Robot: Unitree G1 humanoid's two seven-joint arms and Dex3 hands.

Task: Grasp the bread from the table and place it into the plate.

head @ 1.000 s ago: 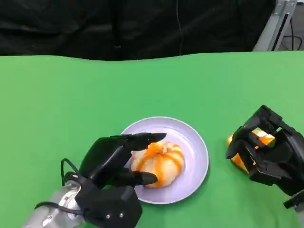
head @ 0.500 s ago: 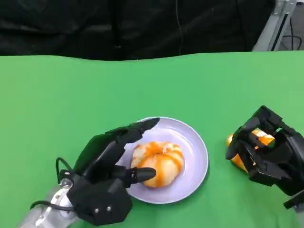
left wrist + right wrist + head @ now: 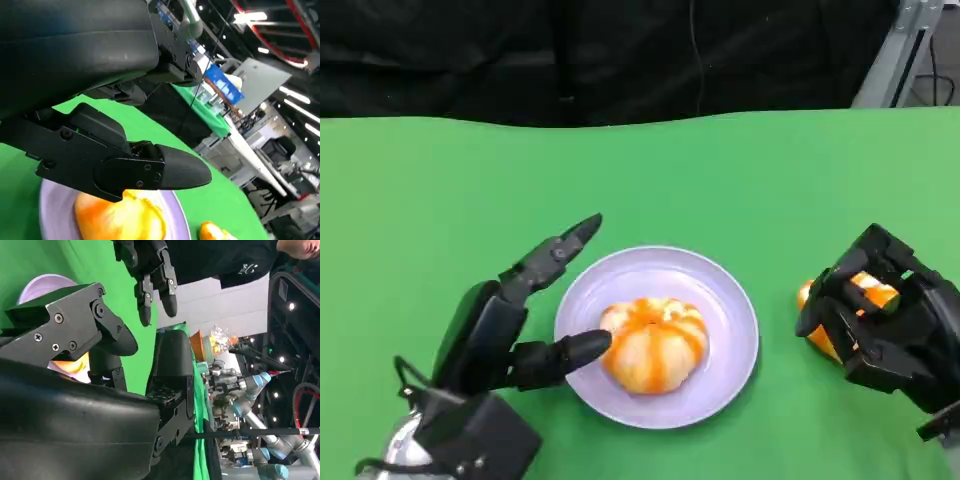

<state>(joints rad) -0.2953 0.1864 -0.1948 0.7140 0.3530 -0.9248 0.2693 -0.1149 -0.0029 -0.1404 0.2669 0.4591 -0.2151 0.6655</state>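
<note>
Bread sits in the middle of the lavender plate, and the left hand has let it go. A second ago those black fingers were draped over the glazed top; half a second ago they were lifting off; now the hand has drawn back toward the plate's near-left rim, fingers spread and holding nothing. One finger points up and away over the green table; another lies low, its tip just beside the bread's left flank, touching or barely apart, too close to call from the head view. The left wrist view agrees: a dark fingertip hangs over the orange-streaked bread with the plate's pale edge beneath.

On the judgement side, that reads as one placement done and a release nearly finished.

Out to the right, the right hand is curled over a second orange-glazed bread on the cloth, well clear of the plate. It has not shifted across the three head pictures. Whether it truly grips that piece or only cages it, the pictures do not settle.

Writing: a small white mark shows on a dark garment in the right wrist view, too small to read. No brand or label can be made out.
</note>
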